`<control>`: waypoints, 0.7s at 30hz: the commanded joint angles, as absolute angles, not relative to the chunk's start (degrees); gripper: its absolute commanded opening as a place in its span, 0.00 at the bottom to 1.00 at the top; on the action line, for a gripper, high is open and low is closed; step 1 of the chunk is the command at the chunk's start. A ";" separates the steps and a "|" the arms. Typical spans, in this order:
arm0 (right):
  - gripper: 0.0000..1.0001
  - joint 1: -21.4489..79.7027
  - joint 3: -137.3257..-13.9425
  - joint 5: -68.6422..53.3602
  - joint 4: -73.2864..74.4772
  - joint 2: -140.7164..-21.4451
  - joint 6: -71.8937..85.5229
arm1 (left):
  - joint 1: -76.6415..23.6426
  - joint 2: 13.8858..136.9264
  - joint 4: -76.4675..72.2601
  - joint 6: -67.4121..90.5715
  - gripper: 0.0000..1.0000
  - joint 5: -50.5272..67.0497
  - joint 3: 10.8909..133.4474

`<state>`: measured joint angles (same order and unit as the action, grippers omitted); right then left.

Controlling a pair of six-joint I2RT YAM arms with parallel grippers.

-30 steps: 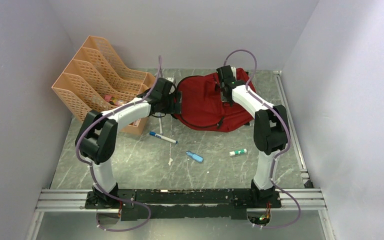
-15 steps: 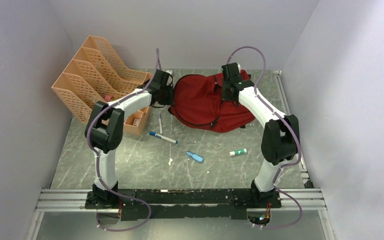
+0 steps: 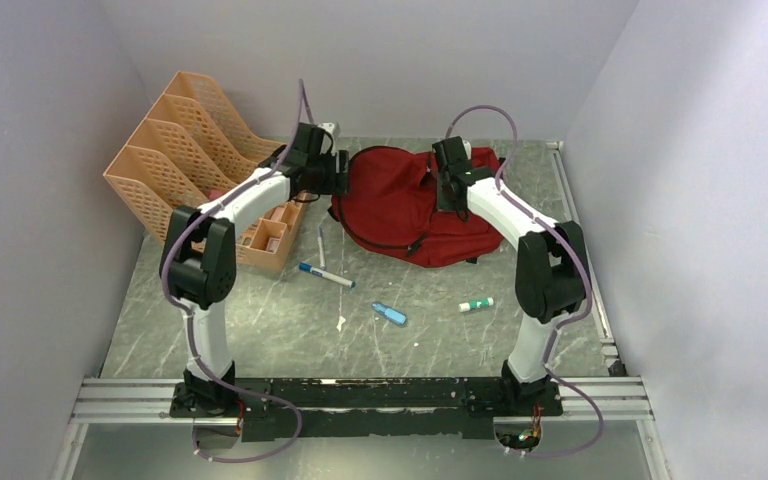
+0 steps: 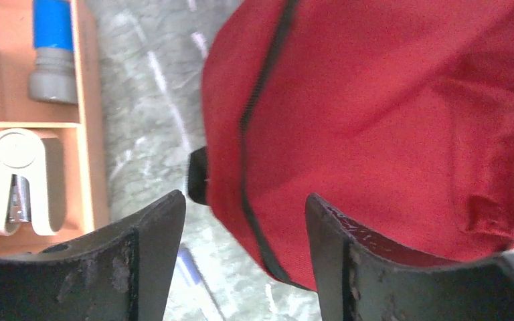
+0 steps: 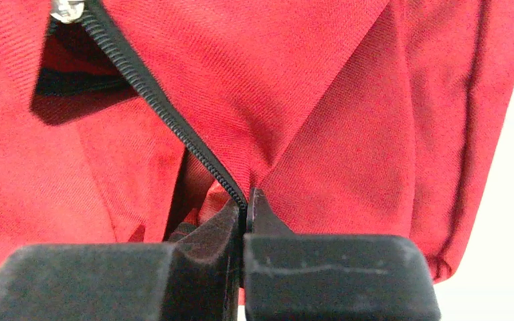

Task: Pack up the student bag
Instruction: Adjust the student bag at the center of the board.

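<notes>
Has nudged the student bag [image 3: 400, 205] a little to the left since half a second ago, and has drawn the right claw [image 5: 246, 208] slightly left with it. Has also carried the left claw [image 4: 244, 210] farther back, toward the rear wall.

Finds the bag slumped at the far middle of the counter [image 3: 440, 340], dark red with black zipper lines. Grips it with the right claw, jaws pressed together on a fold of red fabric right at the zipper [image 5: 160, 107], on the bag's upper right part. Holds the left claw at the bag's left edge, fingers [image 4: 154, 254] spread apart, with the bag's rim and the counter seen between them. Cannot tell whether those fingers touch the fabric.

Shows, left of the bag, an orange file rack [image 3: 200, 150]. At its front, a low tray [image 4: 86, 100] with a white stapler [image 4: 17, 180] and a blue-and-grey tube [image 4: 52, 53] in separate compartments.

Leaves loose on the counter in front of the bag, apart from one another: a thin white pen [image 3: 321, 245], a blue-capped marker [image 3: 326, 275], a small blue item [image 3: 390, 314] and a green-and-white stick [image 3: 476, 304].
</notes>
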<state>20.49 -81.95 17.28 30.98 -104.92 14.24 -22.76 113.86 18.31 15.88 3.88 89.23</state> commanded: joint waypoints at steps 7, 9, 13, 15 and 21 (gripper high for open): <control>0.00 14.98 -78.53 8.56 24.36 -109.22 17.37 | -34.92 109.63 13.26 14.92 0.76 4.40 93.34; 0.00 13.16 -76.31 2.62 22.13 -108.65 18.51 | -37.21 111.90 12.48 15.27 0.76 4.52 94.88; 0.00 10.53 -72.08 -4.66 18.01 -107.07 20.80 | -40.77 116.61 11.55 16.73 0.76 4.57 98.48; 0.00 9.49 -70.38 -6.98 16.13 -106.73 21.69 | -42.32 118.72 10.98 17.34 0.76 4.66 100.34; 0.00 6.62 -66.99 -17.87 10.87 -107.74 25.26 | -45.68 124.93 11.45 17.77 0.77 1.75 106.30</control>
